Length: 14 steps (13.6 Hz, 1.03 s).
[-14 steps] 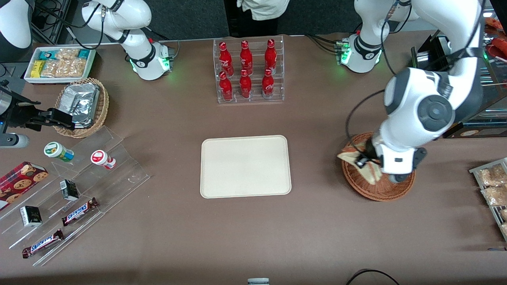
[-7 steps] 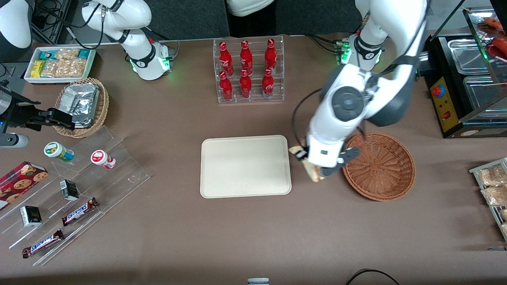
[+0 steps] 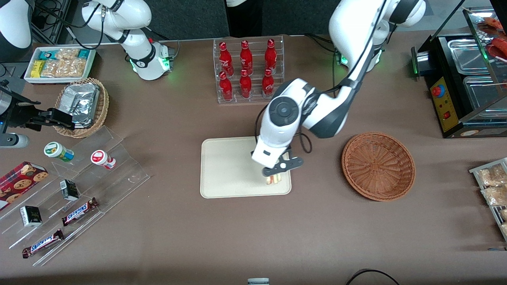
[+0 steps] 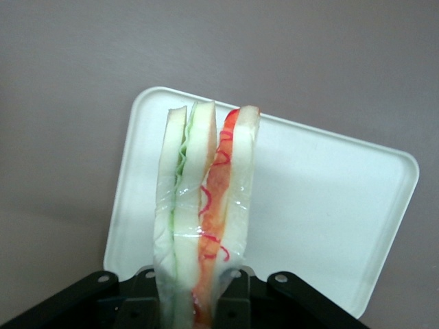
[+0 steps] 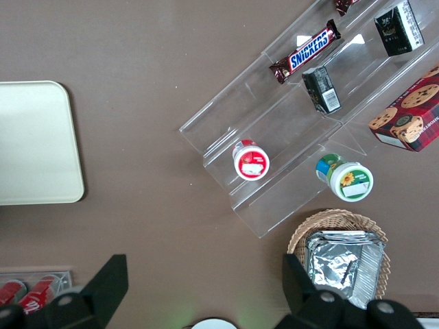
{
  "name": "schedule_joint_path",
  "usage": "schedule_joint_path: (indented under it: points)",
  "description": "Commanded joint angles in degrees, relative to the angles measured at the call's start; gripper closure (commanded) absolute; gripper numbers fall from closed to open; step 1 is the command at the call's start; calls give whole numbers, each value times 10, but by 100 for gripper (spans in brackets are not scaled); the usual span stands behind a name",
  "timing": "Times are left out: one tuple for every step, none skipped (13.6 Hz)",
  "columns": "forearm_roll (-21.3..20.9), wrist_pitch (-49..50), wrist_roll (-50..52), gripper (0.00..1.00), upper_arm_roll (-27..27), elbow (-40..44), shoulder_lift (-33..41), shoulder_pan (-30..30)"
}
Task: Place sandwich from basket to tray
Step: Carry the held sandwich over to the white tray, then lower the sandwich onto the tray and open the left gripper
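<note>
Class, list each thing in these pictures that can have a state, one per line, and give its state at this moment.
sandwich: wrapped, held on edge above the tray
gripper: shut on the sandwich, over the tray's corner nearest the basket
tray: nothing resting on it yet
basket: empty, upright
bottles: capped, standing in their clear rack

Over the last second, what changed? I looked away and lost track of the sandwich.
The gripper carried the sandwich out of the basket, across the table toward the parked arm's end, and now holds it over the tray, at the edge nearest the basket. It is still gripped, not released. The basket now sits empty. Basket, tray and the bottle rack did not move.
</note>
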State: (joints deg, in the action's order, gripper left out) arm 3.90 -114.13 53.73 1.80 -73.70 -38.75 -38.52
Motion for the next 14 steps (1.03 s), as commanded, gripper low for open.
schedule_joint_path:
  points:
    - [1, 8, -31, 86, -8, 71, -63, -23]
    - [1, 8, -36, 86, -8, 82, -79, -31]
    - [0, 9, -40, 86, -9, 92, -92, -34]
    - [-1, 10, -42, 86, -9, 96, -101, -36]
    - [-2, 9, -56, 86, -9, 96, -107, -45]
    - [-1, 9, -67, 84, -9, 96, -113, -52]
    - [-1, 8, -67, 84, -9, 99, -119, -58]
    - [-1, 8, -67, 84, -9, 108, -127, -61]
    - [-2, 8, -67, 84, -10, 113, -135, -65]
    - [-2, 8, -67, 84, -10, 118, -147, -66]
    - [-3, 8, -67, 84, -11, 124, -158, -68]
    - [-3, 8, -67, 84, -12, 124, -164, -69]
    - [-4, 8, -66, 83, -12, 124, -167, -69]
    - [-9, 7, -66, 83, -12, 124, -171, -70]
